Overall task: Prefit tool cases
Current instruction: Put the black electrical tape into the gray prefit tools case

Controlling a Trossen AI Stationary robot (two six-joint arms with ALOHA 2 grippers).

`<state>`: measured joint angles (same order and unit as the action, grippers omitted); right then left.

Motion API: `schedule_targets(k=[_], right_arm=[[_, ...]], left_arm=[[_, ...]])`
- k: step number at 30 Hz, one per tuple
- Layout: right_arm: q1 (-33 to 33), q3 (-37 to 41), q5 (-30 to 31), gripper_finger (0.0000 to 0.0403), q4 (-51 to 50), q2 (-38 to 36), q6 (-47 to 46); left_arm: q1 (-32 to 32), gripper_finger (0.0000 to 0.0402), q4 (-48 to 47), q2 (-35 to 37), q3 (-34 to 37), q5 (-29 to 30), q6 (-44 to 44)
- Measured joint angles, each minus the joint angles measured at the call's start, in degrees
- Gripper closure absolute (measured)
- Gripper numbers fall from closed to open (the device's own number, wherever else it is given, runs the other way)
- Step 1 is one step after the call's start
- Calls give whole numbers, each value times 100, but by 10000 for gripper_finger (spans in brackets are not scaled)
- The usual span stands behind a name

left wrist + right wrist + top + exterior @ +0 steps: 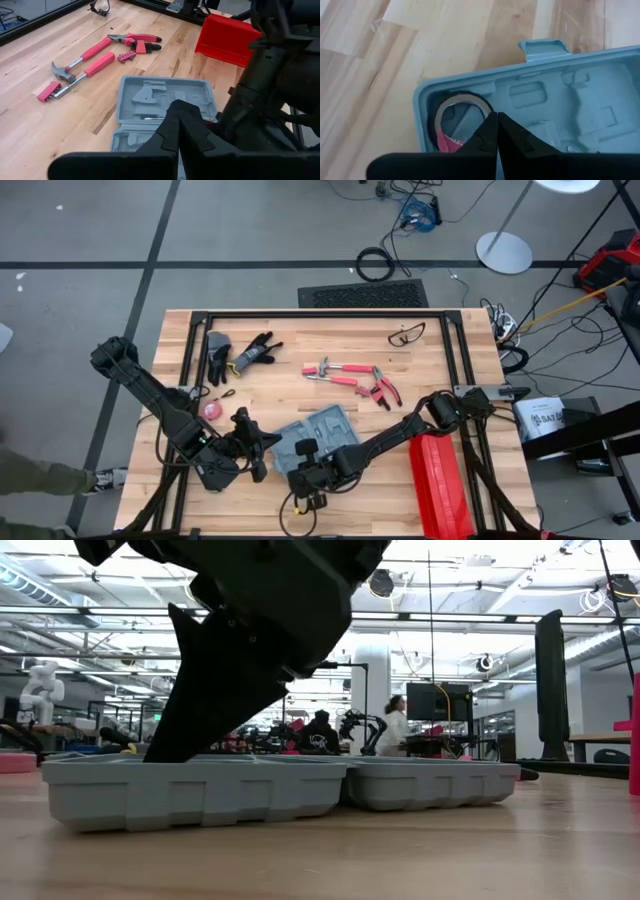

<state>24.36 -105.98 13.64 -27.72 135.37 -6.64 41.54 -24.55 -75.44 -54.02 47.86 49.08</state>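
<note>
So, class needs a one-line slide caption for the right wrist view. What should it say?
Right gripper, fingers together, hangs over the open tool case, just above a roll of tape sitting in a corner slot.

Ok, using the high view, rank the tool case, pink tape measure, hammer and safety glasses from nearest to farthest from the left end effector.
From the left end effector:
1. Tool case, just beside it toward the right arm.
2. Pink tape measure, on the left arm's side.
3. Hammer, mid-table.
4. Safety glasses, at the far edge.

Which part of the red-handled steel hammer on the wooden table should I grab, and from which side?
Grip the red-handled steel hammer around the middle of its handle, coming straight down and closing across it. It lies flat, and a red-handled screwdriver lies close alongside, so a sideways approach would probably bump that.
</note>
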Motion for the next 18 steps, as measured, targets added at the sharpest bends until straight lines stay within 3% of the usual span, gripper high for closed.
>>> schedule_targets(k=[18], right_arm=[[206, 91, -55, 403, 236, -271, 140]], left_arm=[[-2, 393, 2, 0, 0, 59, 2]])
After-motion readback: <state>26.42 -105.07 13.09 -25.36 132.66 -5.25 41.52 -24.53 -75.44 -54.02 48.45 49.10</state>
